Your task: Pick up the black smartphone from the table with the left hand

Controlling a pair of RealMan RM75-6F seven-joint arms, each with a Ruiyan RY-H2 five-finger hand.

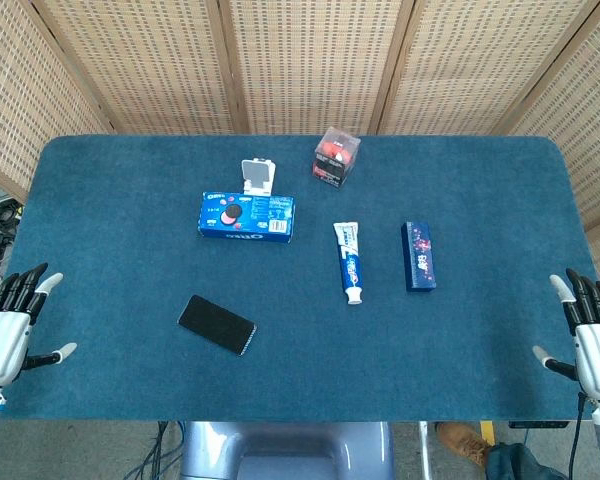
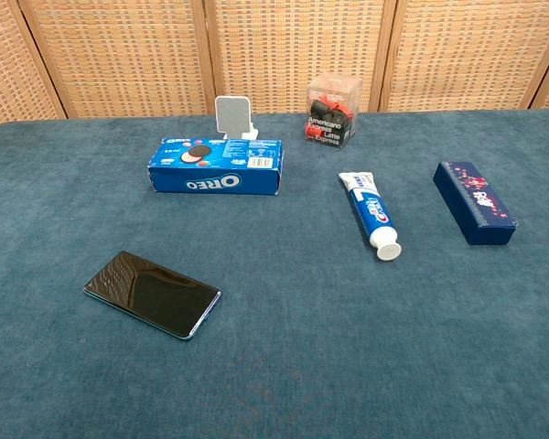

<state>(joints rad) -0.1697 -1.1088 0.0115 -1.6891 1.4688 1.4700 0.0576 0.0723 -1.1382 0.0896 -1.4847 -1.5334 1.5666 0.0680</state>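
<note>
The black smartphone (image 1: 216, 325) (image 2: 152, 294) lies flat and slanted on the blue table cloth, toward the front left. My left hand (image 1: 10, 325) hovers at the table's left front edge, fingers spread and empty, well to the left of the phone. At the right front edge my right hand (image 1: 592, 335) is also spread open and holds nothing. Neither hand shows in the chest view.
A blue Oreo box (image 1: 247, 216) (image 2: 217, 166) lies behind the phone, with a small white stand (image 1: 259, 177) (image 2: 233, 116) behind it. A clear cube box (image 1: 336, 157) (image 2: 333, 110), a toothpaste tube (image 1: 349, 262) (image 2: 371, 214) and a dark blue box (image 1: 418, 255) (image 2: 474, 201) sit right of centre.
</note>
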